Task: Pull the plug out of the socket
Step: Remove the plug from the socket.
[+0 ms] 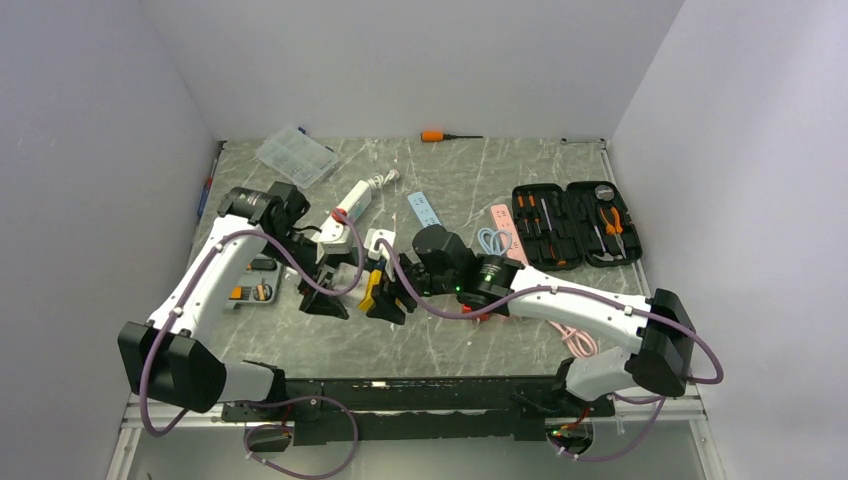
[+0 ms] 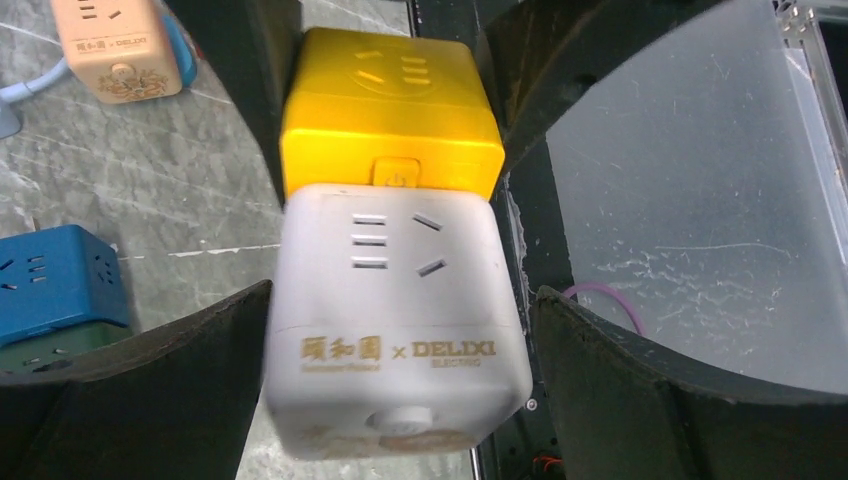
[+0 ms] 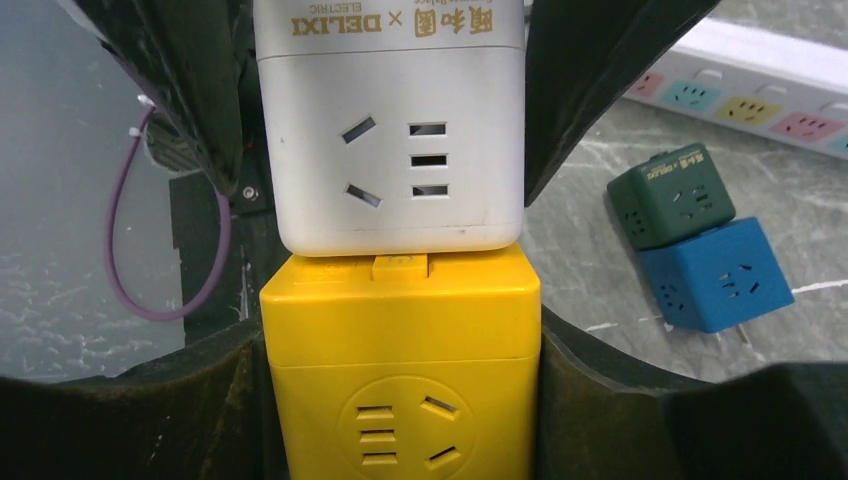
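A white cube adapter (image 2: 390, 300) and a yellow cube adapter (image 3: 400, 370) are plugged together end to end, held off the table. The joint hides which one carries the pins. My right gripper (image 3: 400, 335) is shut on the yellow cube, its pads flat against both sides. My left gripper (image 2: 400, 300) is open and straddles the white cube, with a clear gap at its right finger (image 2: 640, 380). In the top view the pair hangs mid-table, yellow (image 1: 370, 290) on the right and white (image 1: 378, 243) on the left.
A blue cube (image 3: 715, 275) and a green cube (image 3: 670, 195), joined, lie on the marble table. Also there are a pink cube (image 2: 115, 45), a white power strip (image 1: 350, 205), an open tool case (image 1: 575, 225), a clear box (image 1: 295, 155) and an orange screwdriver (image 1: 440, 136).
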`<move>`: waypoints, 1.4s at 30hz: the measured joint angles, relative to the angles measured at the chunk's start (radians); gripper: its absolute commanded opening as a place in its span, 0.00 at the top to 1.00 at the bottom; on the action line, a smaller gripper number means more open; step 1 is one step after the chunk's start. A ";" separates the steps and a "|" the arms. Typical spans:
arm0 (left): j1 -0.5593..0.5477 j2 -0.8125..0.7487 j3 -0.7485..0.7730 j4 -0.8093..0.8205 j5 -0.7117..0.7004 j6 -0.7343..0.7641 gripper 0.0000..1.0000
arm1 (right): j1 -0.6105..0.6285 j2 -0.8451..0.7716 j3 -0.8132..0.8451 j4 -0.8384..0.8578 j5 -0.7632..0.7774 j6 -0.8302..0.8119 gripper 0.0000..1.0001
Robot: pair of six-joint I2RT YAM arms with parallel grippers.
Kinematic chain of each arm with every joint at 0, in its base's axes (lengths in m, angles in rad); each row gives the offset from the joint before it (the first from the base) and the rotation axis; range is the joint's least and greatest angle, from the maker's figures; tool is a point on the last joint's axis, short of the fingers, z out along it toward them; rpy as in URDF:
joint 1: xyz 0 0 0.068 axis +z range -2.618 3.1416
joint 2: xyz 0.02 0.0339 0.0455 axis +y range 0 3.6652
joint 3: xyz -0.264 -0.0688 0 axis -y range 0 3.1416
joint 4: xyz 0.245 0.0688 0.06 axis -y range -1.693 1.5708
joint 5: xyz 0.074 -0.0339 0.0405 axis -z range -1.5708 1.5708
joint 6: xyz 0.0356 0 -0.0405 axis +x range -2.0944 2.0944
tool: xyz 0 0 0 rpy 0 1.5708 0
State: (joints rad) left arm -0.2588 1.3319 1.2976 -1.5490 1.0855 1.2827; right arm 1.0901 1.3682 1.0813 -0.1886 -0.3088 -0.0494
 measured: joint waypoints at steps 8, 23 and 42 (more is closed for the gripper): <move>-0.007 -0.069 -0.066 0.090 -0.009 -0.005 0.27 | -0.051 0.013 0.023 0.016 -0.096 0.013 1.00; -0.037 -0.060 -0.071 0.159 -0.009 -0.043 0.89 | -0.058 0.079 0.041 -0.019 -0.163 0.018 1.00; -0.075 -0.004 -0.011 0.196 -0.052 -0.030 0.94 | -0.049 -0.088 -0.110 0.065 0.012 0.029 1.00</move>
State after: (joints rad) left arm -0.3336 1.3281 1.2869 -1.3529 1.0332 1.2530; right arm 1.0409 1.2800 0.9710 -0.1238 -0.2966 -0.0208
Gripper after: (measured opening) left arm 0.630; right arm 0.633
